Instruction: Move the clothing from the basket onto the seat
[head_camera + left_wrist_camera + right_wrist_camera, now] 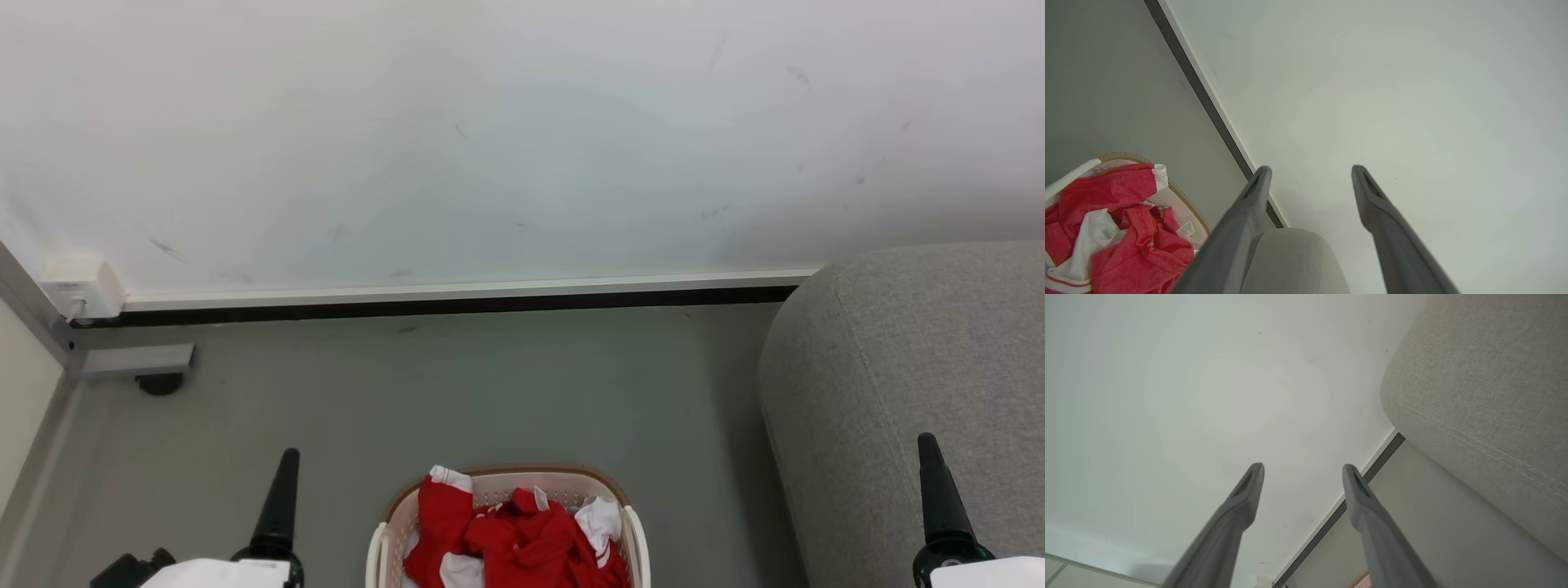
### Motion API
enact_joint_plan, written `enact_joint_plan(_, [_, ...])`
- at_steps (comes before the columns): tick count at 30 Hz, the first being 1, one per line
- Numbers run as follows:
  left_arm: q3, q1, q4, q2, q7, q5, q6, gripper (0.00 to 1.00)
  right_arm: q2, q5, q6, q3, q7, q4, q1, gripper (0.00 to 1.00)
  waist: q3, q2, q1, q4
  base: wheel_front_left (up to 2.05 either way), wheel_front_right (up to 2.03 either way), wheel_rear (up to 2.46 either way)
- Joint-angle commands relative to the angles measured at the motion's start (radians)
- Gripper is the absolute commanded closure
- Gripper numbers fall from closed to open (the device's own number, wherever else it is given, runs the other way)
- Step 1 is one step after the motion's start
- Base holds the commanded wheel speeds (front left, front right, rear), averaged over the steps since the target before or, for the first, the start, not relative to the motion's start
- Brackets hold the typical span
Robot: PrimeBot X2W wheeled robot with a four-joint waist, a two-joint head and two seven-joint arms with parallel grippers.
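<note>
Crumpled red clothing (522,535), white trim

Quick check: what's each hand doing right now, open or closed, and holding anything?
Left hand: open, fingers apart, holding nothing.
Right hand: open, fingers apart, holding nothing.

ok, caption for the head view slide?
Red clothing heaped in the basket on the floor, grey seat at right, left end effector and right end effector flanking, both empty.
</note>
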Motion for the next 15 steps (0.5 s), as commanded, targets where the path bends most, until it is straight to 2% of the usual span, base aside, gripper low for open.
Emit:
enact_joint_plan(1, [-0.003, -0.02, -0.021, 0.008, -0.009, 0.044, 0.005, 0.0, -0.011, -0.043, 0.0, 0.002, -0.009, -0.025, -0.004, 0.0, 0.0, 0.0, 0.0, 0.0, 0.0, 0.0, 0.0])
enact_joint_plan(15, [-0.046, -0.005, -0.047, 0.01, -0.061, 0.346, 0.028, 0.0, -0.023, -0.305, -0.001, 0.033, -0.061, -0.056, 0.015, 0.0, -0.001, 0.0, 0.0, 0.002, 0.0, 0.0, 0.0])
